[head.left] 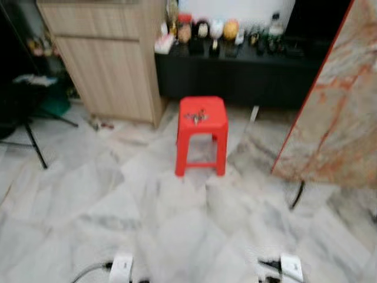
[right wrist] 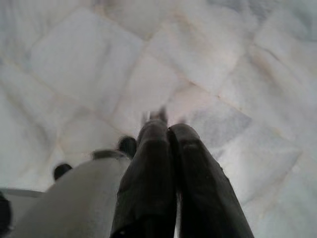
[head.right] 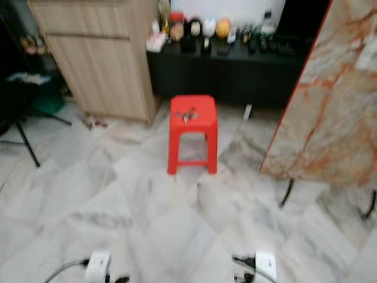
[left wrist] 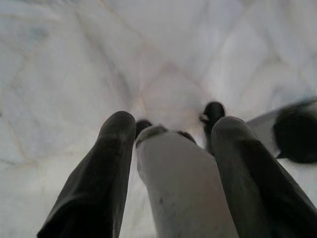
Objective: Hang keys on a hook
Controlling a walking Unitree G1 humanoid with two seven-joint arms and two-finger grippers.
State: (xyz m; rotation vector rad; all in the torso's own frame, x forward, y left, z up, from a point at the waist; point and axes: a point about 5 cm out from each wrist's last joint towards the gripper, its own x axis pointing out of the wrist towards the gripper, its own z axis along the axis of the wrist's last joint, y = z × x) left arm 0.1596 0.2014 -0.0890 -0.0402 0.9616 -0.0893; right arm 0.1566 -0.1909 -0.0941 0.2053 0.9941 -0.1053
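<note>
Pale grey-white marble floor (head.left: 177, 224), laid in large veined tiles set on the diagonal, softly blurred throughout. Light wooden cabinet (head.left: 109, 56) at the back left, with horizontal drawer lines. Beside it, a long low black sideboard (head.left: 235, 73) along the back wall, crowded on top with small bottles and figurines (head.left: 218, 29) too blurred to tell apart. Red plastic stool (head.left: 201, 134) out on the floor in front of the sideboard. Large slab of cream marble with rust-orange veining (head.left: 339, 112) on the right, edged in red, tilted. Dark tripod leg (head.left: 32, 144) and dim clutter at the far left. Even, diffuse indoor light.
</note>
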